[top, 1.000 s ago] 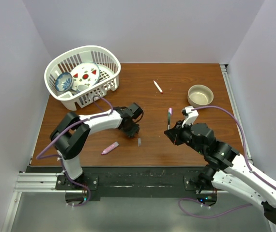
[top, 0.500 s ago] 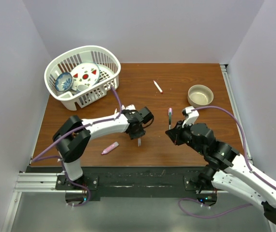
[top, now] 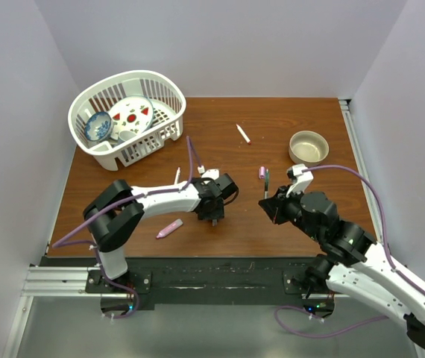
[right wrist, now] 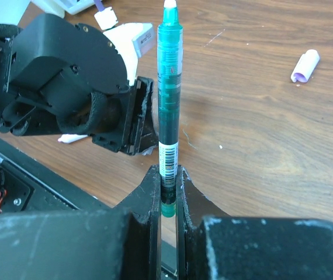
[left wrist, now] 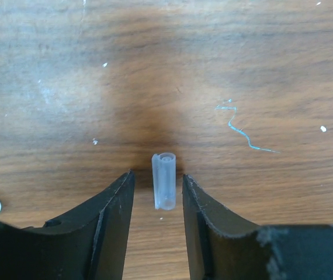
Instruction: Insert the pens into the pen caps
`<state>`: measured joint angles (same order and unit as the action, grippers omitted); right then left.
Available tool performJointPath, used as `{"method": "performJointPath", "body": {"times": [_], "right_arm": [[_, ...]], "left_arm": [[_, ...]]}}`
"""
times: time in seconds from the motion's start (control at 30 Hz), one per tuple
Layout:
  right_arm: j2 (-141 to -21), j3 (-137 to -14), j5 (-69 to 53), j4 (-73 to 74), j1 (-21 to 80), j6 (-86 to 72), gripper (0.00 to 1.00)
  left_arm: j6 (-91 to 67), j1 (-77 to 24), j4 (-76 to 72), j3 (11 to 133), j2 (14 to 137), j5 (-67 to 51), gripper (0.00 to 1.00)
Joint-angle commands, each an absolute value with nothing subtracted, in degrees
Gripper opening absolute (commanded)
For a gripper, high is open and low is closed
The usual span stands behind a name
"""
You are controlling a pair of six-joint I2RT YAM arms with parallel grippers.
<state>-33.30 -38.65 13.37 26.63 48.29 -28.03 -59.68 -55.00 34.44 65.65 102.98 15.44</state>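
White basket (top: 144, 149); metal bowl (top: 308, 147)

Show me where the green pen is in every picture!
Top view: the green pen is just right of centre, gripped by the right pincer.
Left wrist: not in it.
Right wrist: upright in the middle, clamped at its lower end.
Shared landmark: the left pincer, in all three views.

Plain pale walls (top: 220, 45) close in a brown wood-grain table (top: 309, 112) on three sides (its surface scuffed, with a thin light-blue squiggle (left wrist: 239, 125)); a black beam (top: 56, 278) runs along the near edge.
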Motion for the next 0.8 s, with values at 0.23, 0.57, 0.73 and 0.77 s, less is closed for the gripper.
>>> {"method": "performJointPath", "body": {"times": [0.23,0.57,0.73,0.77], "right_arm": [[-32.0,-41.1,15.6,28.2,48.1,-27.8,0.00],[-31.0,-41.2,13.7,28.0,48.1,-28.6,0.00],[-30.7,-40.4,11.3,26.4,48.1,-29.3,0.00],[-30.6,-40.0,11.0,25.8,48.1,-29.7,0.00]], "left_arm": [[-56.1,-54.8,33.9,66.5,105.5,17.2,0.38],[-55.4,-54.8,39.2,69.9,107.9,18.5,0.33],[-54.8,-54.9,40.0,70.0,108.4,18.2,0.15],[-54.9,-54.8,40.1,70.0,108.4,18.0,0.12]]}}
